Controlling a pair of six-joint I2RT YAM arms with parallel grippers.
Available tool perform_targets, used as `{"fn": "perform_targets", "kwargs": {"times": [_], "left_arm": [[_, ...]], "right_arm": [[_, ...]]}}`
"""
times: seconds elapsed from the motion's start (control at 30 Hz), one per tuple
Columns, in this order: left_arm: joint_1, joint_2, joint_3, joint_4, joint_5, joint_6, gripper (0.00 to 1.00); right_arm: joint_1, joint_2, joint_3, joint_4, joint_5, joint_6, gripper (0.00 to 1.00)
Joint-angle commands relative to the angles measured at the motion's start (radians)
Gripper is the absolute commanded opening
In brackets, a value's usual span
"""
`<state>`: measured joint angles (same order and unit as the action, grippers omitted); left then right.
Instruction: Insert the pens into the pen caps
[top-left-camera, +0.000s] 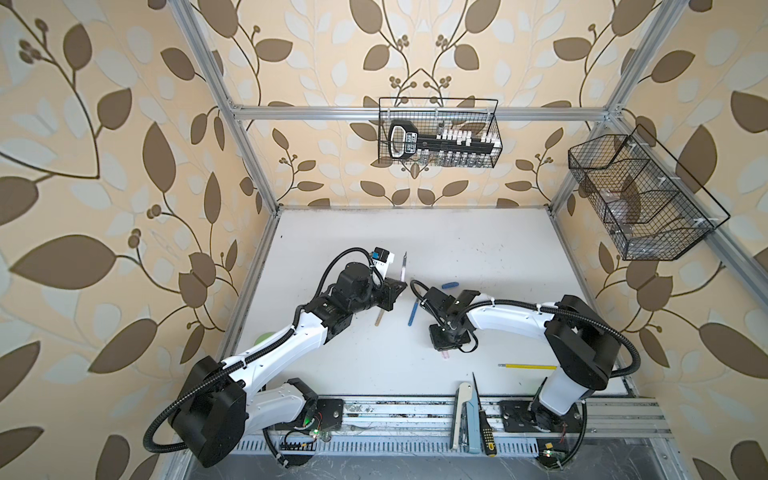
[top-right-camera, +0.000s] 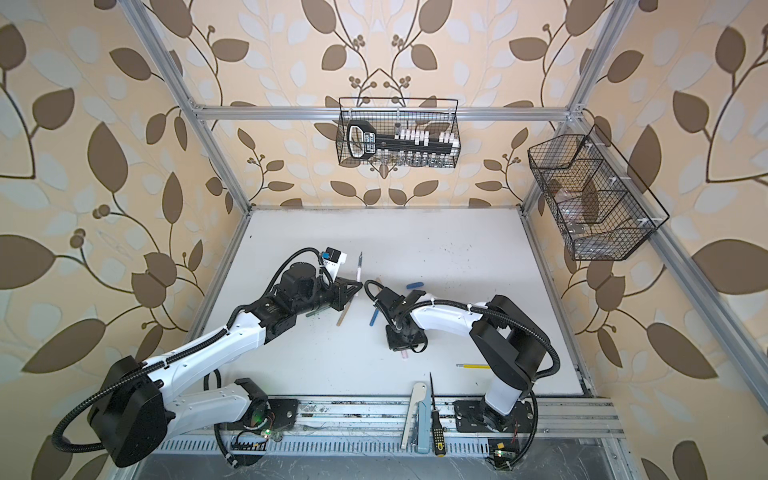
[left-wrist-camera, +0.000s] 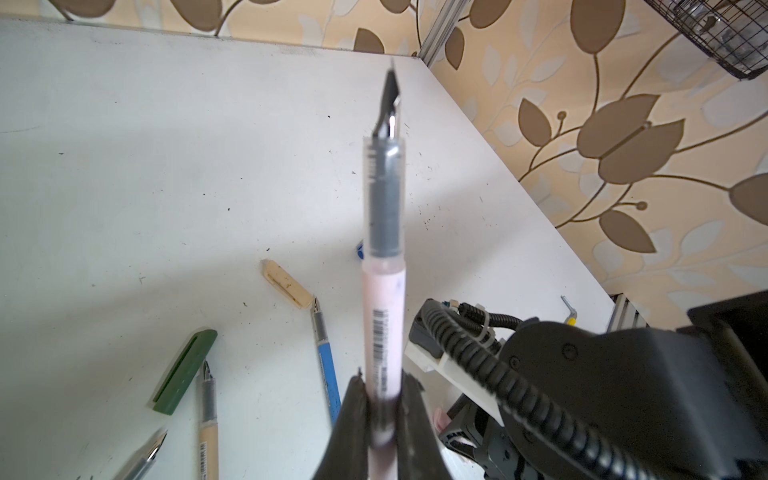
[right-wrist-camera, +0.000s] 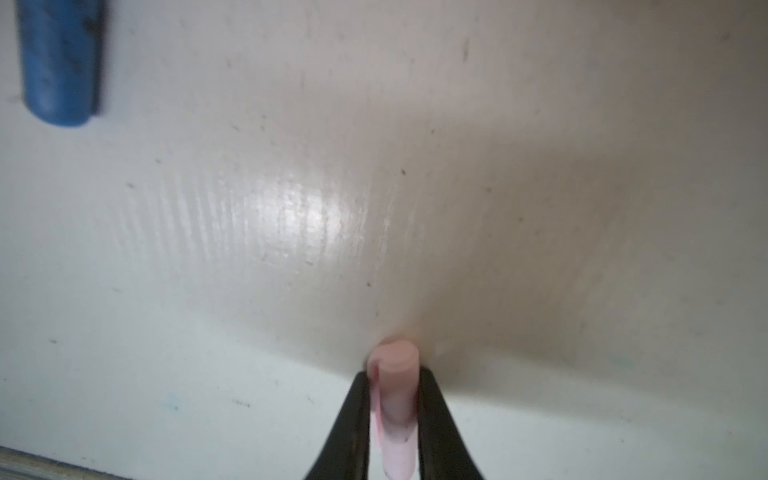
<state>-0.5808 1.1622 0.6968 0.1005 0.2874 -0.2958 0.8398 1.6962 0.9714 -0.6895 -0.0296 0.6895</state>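
Observation:
My left gripper (left-wrist-camera: 384, 388) is shut on the barrel of the pale pink pen (left-wrist-camera: 382, 299). It holds the pen off the table with the dark tip pointing at the back wall (top-left-camera: 402, 272). My right gripper (right-wrist-camera: 394, 376) points down at the table, its jaws closed on both sides of the pale pink pen cap (right-wrist-camera: 395, 365), whose end shows under the wrist (top-left-camera: 446, 354). On the table lie the blue pen (top-left-camera: 412, 312), blue cap (top-left-camera: 450, 285), tan pen (top-left-camera: 379, 318), tan cap (left-wrist-camera: 287, 283) and green cap (left-wrist-camera: 185, 372).
A long yellow rod (top-left-camera: 528, 366) lies at the front right. A black-yellow screwdriver (top-left-camera: 484, 428) and a white-blue tool (top-left-camera: 465, 415) rest on the front rail. Wire baskets hang on the back wall (top-left-camera: 438, 133) and the right wall (top-left-camera: 640, 195).

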Motion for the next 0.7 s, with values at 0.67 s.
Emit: {"fn": "perform_targets", "kwargs": {"times": [0.67], "left_arm": [[-0.089, 0.241, 0.04, 0.184, 0.18, 0.005, 0.0]], "right_arm": [[-0.339, -0.407, -0.168, 0.385, -0.061, -0.123, 0.13]]}}
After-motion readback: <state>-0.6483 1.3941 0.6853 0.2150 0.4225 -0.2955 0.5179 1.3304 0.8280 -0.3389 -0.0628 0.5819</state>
